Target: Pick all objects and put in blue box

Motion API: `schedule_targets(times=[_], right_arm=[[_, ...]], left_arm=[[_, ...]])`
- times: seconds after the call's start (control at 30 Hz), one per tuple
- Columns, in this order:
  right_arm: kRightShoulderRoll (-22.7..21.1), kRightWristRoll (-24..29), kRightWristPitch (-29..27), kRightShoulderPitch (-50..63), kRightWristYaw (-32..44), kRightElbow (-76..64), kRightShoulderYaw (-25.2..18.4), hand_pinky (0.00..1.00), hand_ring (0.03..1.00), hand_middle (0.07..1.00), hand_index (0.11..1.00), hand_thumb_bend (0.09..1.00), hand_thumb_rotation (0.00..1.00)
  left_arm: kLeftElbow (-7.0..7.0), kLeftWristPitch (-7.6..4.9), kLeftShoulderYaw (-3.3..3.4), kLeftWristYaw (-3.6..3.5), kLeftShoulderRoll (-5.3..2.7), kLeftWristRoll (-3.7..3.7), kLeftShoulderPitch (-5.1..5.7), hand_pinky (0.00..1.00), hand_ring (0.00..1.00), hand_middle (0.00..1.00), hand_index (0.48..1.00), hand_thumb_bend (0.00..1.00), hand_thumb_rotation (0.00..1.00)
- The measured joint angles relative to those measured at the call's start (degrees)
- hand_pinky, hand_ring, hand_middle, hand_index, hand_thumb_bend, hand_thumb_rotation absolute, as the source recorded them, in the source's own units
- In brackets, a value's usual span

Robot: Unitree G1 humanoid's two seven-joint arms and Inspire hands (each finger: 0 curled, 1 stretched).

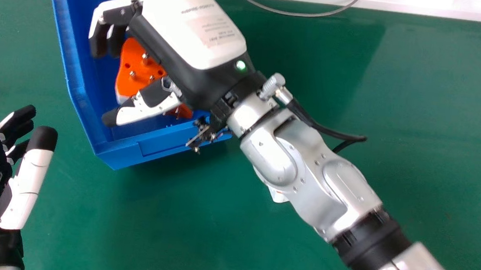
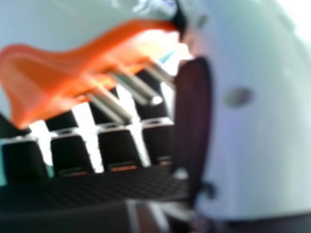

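Observation:
In the head view, my right hand (image 1: 193, 31) is over the blue box (image 1: 165, 146), its fingers curled down and its thumb opposite. Between them is an orange part (image 1: 135, 69) with metal pins, partly hidden under the palm. In the right hand view, the orange part (image 2: 53, 77) lies across my right hand's fingers (image 2: 116, 145), pins slanting toward the palm, one end beside the thumb. My left hand (image 1: 27, 181) is at the head view's lower left, outside the box, thumb and fingers apart and holding nothing.
A green table (image 1: 214, 237) surrounds the box. A grey cable (image 1: 294, 13) curves along the far edge. Under the right forearm, a small white thing (image 1: 278, 196) peeks out. Farther left, the box's near wall passes beneath the right wrist.

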Motion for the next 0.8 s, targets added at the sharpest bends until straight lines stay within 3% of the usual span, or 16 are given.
schedule_targets(times=[0.13, 0.27, 0.37, 0.4, 0.47, 0.63, 0.8], right_arm=[[1.3, 0.1, 1.0, -4.2, -2.3, 7.4, -0.1, 0.09, 0.150, 0.226, 0.470, 0.482, 0.15], [3.9, 0.3, 2.1, -8.3, -3.2, 14.6, -0.1, 0.05, 0.096, 0.163, 0.469, 0.482, 0.15], [5.6, 0.6, 3.4, -10.9, -3.5, 18.5, -0.1, 0.05, 0.095, 0.165, 0.469, 0.483, 0.15], [6.2, 0.6, 4.0, -11.7, -3.6, 19.8, -0.1, 0.09, 0.137, 0.218, 0.469, 0.483, 0.15], [7.3, 0.7, 5.1, -13.2, -4.0, 22.4, 0.0, 0.11, 0.150, 0.225, 0.469, 0.484, 0.15], [8.0, 0.4, 6.2, -14.5, -6.8, 25.9, 0.6, 0.07, 0.114, 0.173, 0.469, 0.487, 0.15], [7.9, 0.1, 5.5, -14.5, -9.3, 27.6, 2.1, 0.09, 0.135, 0.195, 0.469, 0.487, 0.15]], left_arm=[[0.01, 0.00, -0.22, -0.04, 0.38, 1.40, 0.07, 0.79, 0.83, 0.82, 0.820, 0.93, 0.77], [0.00, -0.02, -0.59, -0.09, 0.44, 1.67, 0.16, 0.78, 0.83, 0.82, 0.826, 0.92, 0.78], [0.00, -0.06, -0.70, -0.16, 0.48, 1.97, 0.30, 0.78, 0.83, 0.82, 0.829, 0.92, 0.78], [0.00, -0.06, -0.74, -0.18, 0.49, 2.00, 0.39, 0.78, 0.83, 0.82, 0.831, 0.92, 0.78], [0.00, -0.12, -1.01, -0.25, 0.49, 2.00, 0.42, 0.79, 0.83, 0.82, 0.832, 0.92, 0.78], [0.01, -0.39, -1.58, -0.32, 0.49, 1.83, 0.39, 0.79, 0.83, 0.82, 0.833, 0.93, 0.77], [0.05, -0.64, -1.91, -0.46, 0.48, 1.35, 0.38, 0.79, 0.83, 0.82, 0.833, 0.93, 0.77]])
